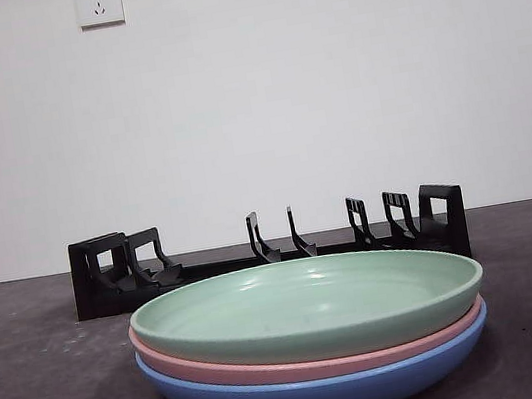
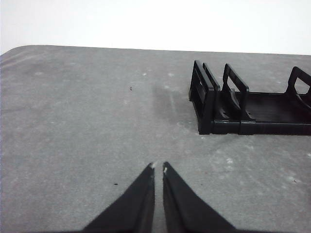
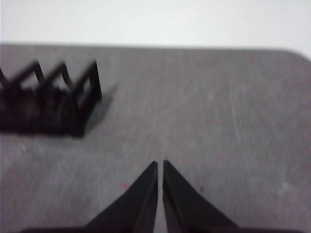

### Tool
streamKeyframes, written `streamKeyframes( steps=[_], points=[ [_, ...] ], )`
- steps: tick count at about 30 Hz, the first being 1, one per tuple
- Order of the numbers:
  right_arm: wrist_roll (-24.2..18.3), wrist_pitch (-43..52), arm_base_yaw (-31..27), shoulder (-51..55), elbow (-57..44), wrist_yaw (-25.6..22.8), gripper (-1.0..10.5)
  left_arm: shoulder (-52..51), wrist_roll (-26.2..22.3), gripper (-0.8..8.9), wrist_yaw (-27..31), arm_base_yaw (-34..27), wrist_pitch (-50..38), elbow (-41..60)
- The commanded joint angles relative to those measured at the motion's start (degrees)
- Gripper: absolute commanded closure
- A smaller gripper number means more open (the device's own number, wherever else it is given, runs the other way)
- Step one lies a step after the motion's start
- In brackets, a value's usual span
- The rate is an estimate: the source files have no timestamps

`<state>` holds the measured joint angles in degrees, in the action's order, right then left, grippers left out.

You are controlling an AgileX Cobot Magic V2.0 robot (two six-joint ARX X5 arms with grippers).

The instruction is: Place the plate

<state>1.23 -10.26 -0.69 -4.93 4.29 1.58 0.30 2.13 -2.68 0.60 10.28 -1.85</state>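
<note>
A: Front view, logging. Stack of three shallow plastic plates: green plate (image 1: 307,306) on top, pink plate (image 1: 312,359) under it, blue plate (image 1: 322,390) at the bottom, resting on the grey table (image 1: 44,397). The black slotted plastic dish rack (image 1: 269,250) stands just behind, every slot bare. No arm shows here.

B: Left wrist?

A: Left gripper (image 2: 158,167) has its jaws pressed together, holding nothing, above bare table near one end of the rack.

B: Right wrist?

A: Blurred. Right gripper (image 3: 160,163) likewise closed and unladen, near the rack's other end.

B: Step?

A: I judge nothing has started. Next, I'd spread one gripper and take the green plate's rim.
</note>
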Motion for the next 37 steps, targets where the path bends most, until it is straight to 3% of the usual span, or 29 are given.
streamKeyframes(
  steps=[1, 12, 37],
  points=[
    [-0.15, 1.27, -0.04, 0.44, -1.51, -0.11, 9.3, -0.11, -0.35, 7.87, 0.15, -0.07, 0.39, 1.11],
    [1.07, 0.04, 0.07, 4.74, -3.65, -2.95, 9.3, -0.11, -0.35, 7.87, 0.15, -0.07, 0.39, 1.11],
    [1.03, 1.49, 0.13, 4.72, -3.63, -3.13, 9.3, -0.11, -0.35, 7.87, 0.15, -0.07, 0.39, 1.11]
  ],
)
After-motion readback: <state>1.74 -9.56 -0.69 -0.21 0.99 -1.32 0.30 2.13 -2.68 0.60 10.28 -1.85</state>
